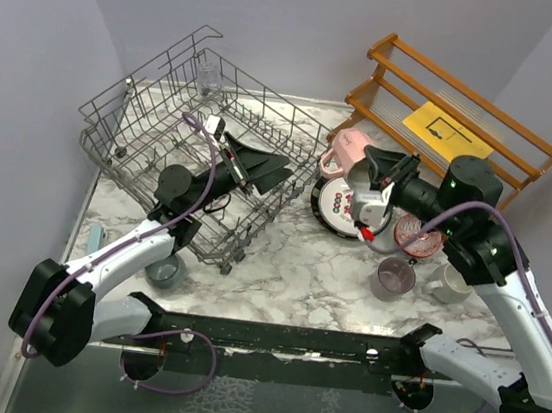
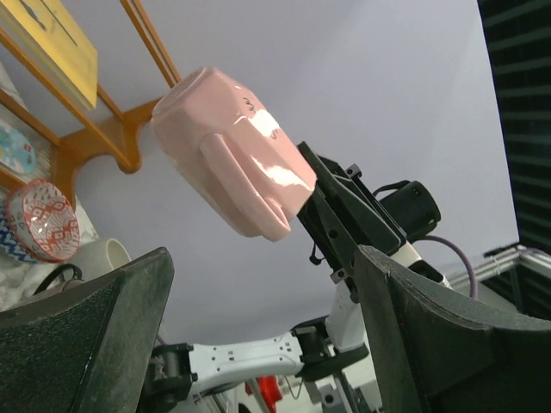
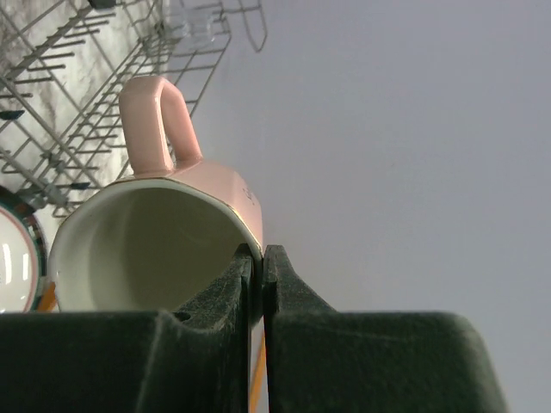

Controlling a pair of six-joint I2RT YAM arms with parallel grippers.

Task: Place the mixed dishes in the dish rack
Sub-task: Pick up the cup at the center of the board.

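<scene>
Your right gripper [image 3: 256,254] had its jaws pinched tight on the wall of the pink mug [image 3: 164,232], one finger inside and one outside, mug up off the table, handle toward the dish rack [image 1: 146,115]. Your left gripper [image 1: 261,167] hung over the rack's near side, jaws spread wide, nothing in them, facing the mug. A clear glass [image 1: 209,75] sat in the rack's far corner. The black-rimmed plate [image 1: 334,206], red bowl [image 1: 419,236], mauve mug [image 1: 392,277] and cream mug [image 1: 451,282] were on the table to the right.

Illegible red characters on plate [image 1: 331,208], black mark, perhaps arrow, on yellow sheet [image 1: 444,132]
</scene>
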